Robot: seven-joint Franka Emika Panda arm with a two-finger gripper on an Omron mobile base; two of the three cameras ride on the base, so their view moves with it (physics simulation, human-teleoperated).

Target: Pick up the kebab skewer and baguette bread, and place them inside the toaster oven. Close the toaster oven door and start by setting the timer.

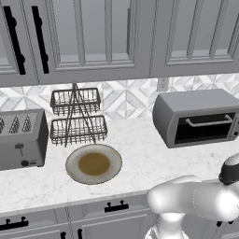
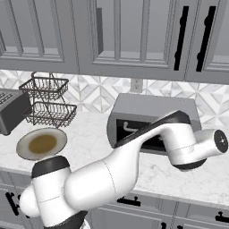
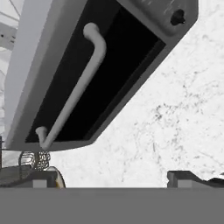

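The toaster oven (image 1: 196,116) stands at the back right of the counter, and my arm partly covers the toaster oven (image 2: 152,105) in the right base view. Its door (image 3: 109,65) of dark glass is shut, with the silver bar handle (image 3: 74,92) running across it. A dark knob (image 3: 177,17) sits on the panel beside the door. My gripper (image 3: 116,179) hangs open just in front of the door, above the marble counter, with nothing between its fingers. The kebab skewer and the baguette bread are out of view; the dark glass hides the oven's inside.
A round plate (image 1: 114,156) with a brown centre lies bare at mid-counter, plate (image 2: 22,147). A grey four-slot toaster (image 1: 21,137) stands at the left. A two-tier wire basket rack (image 1: 77,114) stands against the tiled wall. Wall cabinets hang above.
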